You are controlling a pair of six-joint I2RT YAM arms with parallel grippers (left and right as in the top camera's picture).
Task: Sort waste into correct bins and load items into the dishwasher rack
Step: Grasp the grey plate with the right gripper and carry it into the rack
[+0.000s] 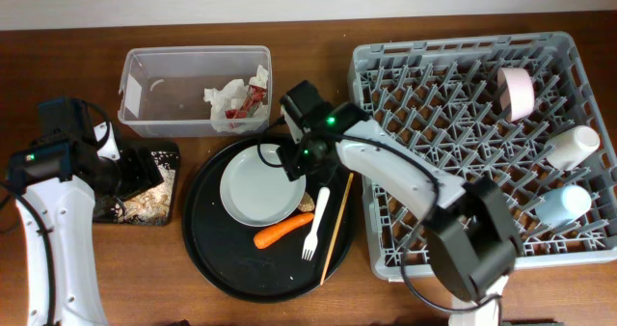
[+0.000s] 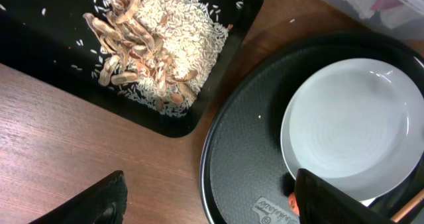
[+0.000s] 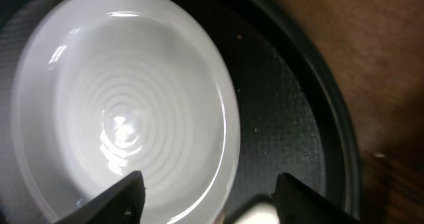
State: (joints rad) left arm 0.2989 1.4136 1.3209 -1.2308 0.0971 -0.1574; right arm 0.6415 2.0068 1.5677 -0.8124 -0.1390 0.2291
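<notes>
Right jaws and left jaws are spread, empty. The round white plate [image 3: 126, 105] could slip if pinched badly.

Both arms wear smooth white shells over their long links, with boxy black housings at the joints. The left arm [image 1: 43, 230] has a small green light [image 1: 29, 157] on a black block, and a thin black cable [image 1: 13, 205] runs beside its white link. The right arm [image 1: 390, 167] has a big rounded black joint [image 1: 477, 234] and green wrist lights [image 1: 331, 122]. The left end effector [image 2: 209, 184] and right end effector [image 3: 205, 191] each show two matte black, wedge-shaped fingers [image 3: 116, 201].
</notes>
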